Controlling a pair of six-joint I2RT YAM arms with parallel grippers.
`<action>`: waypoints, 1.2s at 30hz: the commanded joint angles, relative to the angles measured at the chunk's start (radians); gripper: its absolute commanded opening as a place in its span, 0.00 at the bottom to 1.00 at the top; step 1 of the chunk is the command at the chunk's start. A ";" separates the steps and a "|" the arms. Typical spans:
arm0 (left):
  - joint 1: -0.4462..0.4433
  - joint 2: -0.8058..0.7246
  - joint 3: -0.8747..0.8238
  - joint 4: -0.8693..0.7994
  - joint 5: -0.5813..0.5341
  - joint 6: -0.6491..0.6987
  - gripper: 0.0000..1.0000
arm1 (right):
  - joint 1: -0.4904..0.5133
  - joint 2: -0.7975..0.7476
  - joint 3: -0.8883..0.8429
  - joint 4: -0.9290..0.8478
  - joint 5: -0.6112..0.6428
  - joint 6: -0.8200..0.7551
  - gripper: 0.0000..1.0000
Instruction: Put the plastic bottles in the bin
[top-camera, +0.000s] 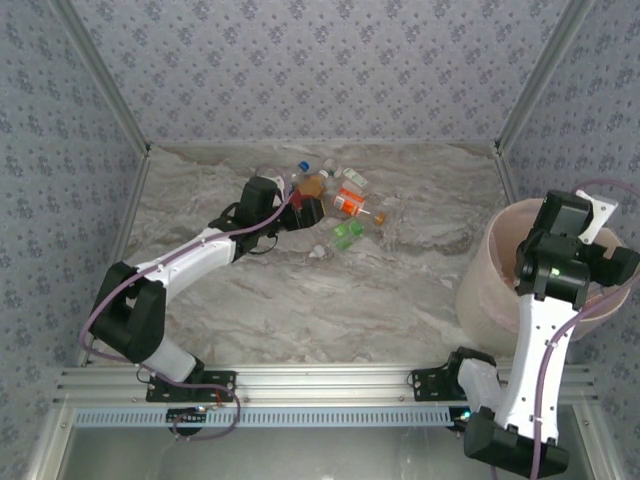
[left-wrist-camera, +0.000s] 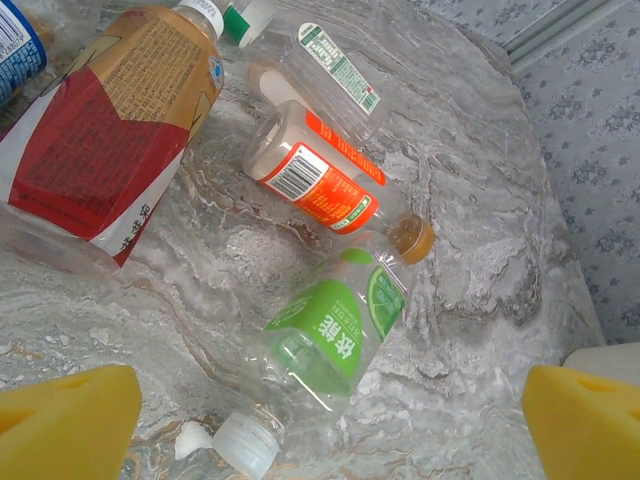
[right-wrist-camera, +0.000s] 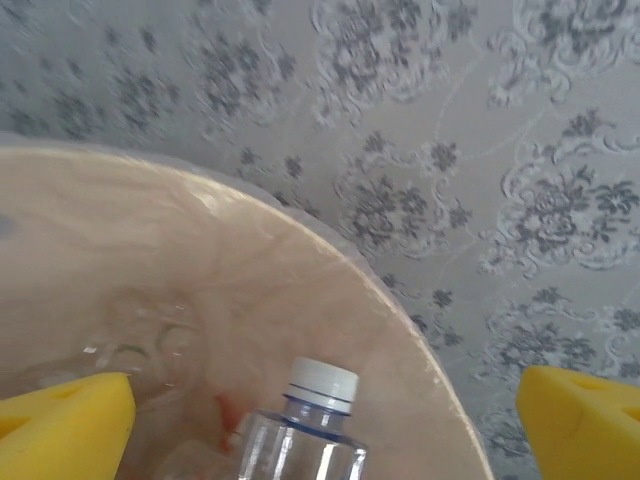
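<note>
1. Top external: bin (top-camera: 482, 290) at right edge of bench (top-camera: 350, 300). Plastic bottles (top-camera: 338, 205) lie in a loose cluster at far centre, well apart from bin.
2. Right tool (right-wrist-camera: 322, 420): over bin mouth, pads (right-wrist-camera: 65, 420) at full spread, gripping nothing. White-cap bottle (right-wrist-camera: 322, 385) is neck-up between the pads, touching neither, within the bin wall (right-wrist-camera: 250, 270).
3. Left tool (left-wrist-camera: 325, 422): low over the cluster, pads (left-wrist-camera: 585, 425) wide apart, empty. Green-label bottle (left-wrist-camera: 335, 335) lies flat directly below, white cap toward the tool.
4. Neighbours: orange-label bottle (left-wrist-camera: 320, 180) lies just beyond, its orange cap just beside the green one's base; contact, can't tell. Red-label bottle (left-wrist-camera: 110, 130) to one side, apart.
5. Step in hand (est.): R arm at drop-off, L arm set for next pick.
6. R, how: pads wide till the bottle is clear below them. Then lift straight up before swinging away, so fingers don't snag the rim.
7. L, how: descend straight onto green-label bottle, pads astride mid-label across the body, not neck or cap. Thin clear plastic prob. squashes and slips, so close gently but fully.
8. Risk: pad clips orange-label bottle on the way down; round bottles roll on bench. Lift vertical first, then carry to bin.
</note>
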 joint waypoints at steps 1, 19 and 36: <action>0.009 -0.011 0.014 -0.023 0.000 0.029 0.98 | 0.046 -0.011 0.065 -0.070 -0.117 0.073 1.00; -0.099 0.075 0.160 -0.299 -0.088 0.264 0.98 | 0.396 -0.020 0.067 0.188 -0.652 0.339 1.00; -0.189 0.294 0.285 -0.338 -0.183 0.572 0.97 | 0.658 0.061 -0.123 0.546 -0.774 0.470 1.00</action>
